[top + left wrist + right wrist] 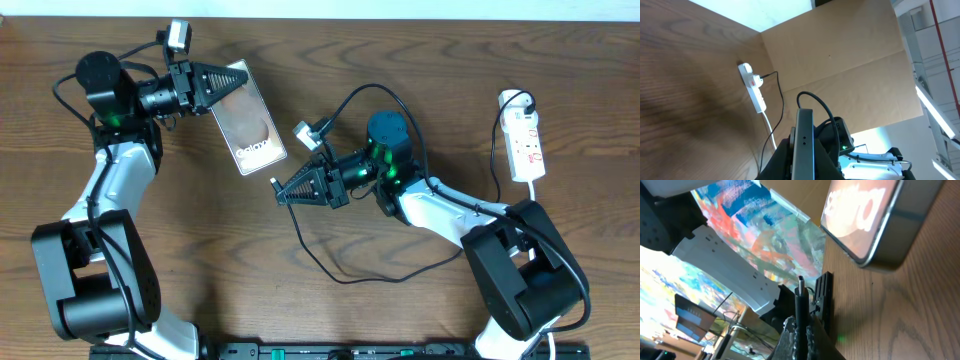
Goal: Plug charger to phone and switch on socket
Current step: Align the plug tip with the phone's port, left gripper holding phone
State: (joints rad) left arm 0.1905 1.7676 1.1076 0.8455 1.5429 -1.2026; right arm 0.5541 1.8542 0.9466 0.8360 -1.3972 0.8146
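Observation:
The phone (252, 125) is a flat slab with a brownish patch and white lettering, and it is held slanted in the air over the upper left of the wooden table. My left gripper (235, 82) is shut on its far end. In the left wrist view the phone's thin edge (804, 135) stands pinched between the gripper (803, 147) fingers. My right gripper (281, 194) is shut on the charger, whose small plug tip (273, 183) sticks out just below the phone's lettered end without touching it. In the right wrist view the plug (800, 292) rises from the gripper (800, 327), and the phone (875, 215) is at upper right. The white socket (526, 138) lies far right.
The charger's thin black cable (340, 278) loops across the table behind my right arm toward the socket (754, 87), where a black lead is plugged in. The socket's white cord (543, 185) runs down near the right arm's base. A black rail (330, 351) lines the front edge.

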